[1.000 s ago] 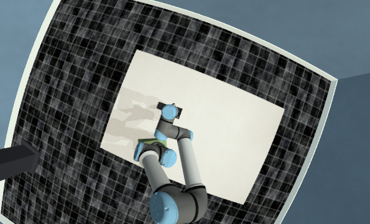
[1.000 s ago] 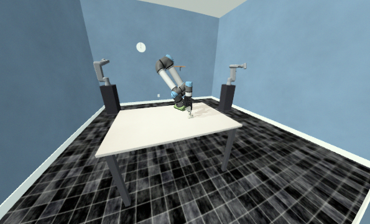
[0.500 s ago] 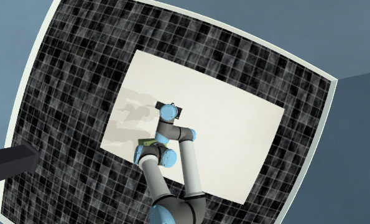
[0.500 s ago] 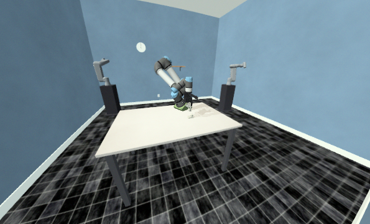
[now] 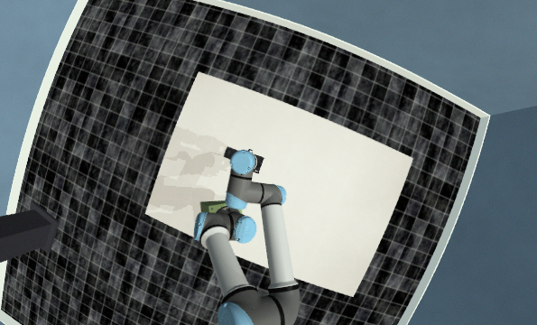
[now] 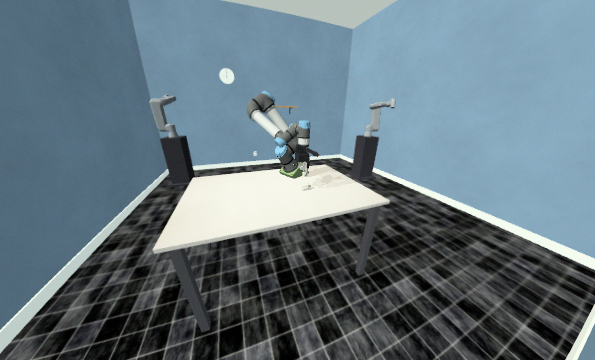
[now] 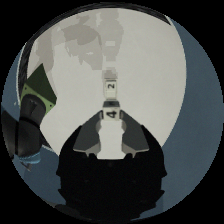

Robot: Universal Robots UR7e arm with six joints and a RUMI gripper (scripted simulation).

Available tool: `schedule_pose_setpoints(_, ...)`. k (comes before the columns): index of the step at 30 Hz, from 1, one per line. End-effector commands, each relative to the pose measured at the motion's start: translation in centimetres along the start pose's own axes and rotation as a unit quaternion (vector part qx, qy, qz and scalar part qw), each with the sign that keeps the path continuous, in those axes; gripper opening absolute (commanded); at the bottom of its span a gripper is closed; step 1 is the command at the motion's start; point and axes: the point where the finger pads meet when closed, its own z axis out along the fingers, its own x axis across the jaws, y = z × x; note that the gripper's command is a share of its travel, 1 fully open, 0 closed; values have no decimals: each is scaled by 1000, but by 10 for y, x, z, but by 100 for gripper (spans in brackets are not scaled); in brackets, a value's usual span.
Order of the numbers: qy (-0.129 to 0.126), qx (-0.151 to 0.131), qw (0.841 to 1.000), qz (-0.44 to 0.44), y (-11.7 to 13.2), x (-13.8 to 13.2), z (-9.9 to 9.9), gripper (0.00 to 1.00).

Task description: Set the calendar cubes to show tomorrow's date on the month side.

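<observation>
My gripper (image 7: 111,110) is shut on a white cube (image 7: 112,116) that shows a dark 4, turned sideways in the wrist view. In the exterior view the gripper is above the table, set back from the small pale calendar (image 6: 304,187). The other white cube (image 7: 111,87) stands at the calendar just beyond the held cube in the wrist view and shows a dark 2. The tray's outline and the month's name are too small to make out. In the top view the arm hides the calendar and the fingertips.
The pale table (image 5: 331,181) (image 6: 237,205) carries the arm's green base plate (image 5: 209,207) (image 6: 290,172) (image 7: 42,90), to the left in the wrist view. Shadows of the arm lie on the table. Two grey arms on dark pedestals (image 6: 178,160) (image 6: 365,156) stand beyond the table.
</observation>
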Motion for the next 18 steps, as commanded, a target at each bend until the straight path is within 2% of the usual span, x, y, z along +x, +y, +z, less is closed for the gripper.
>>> schedule_pose_setpoints(1,-1,0,1000,0,0,-1,-1,10)
schedule_pose_setpoints(11,-2,0,1000,19,3,-1,0,10)
schedule_pose_setpoints(18,-5,2,995,97,12,-1,2,10)
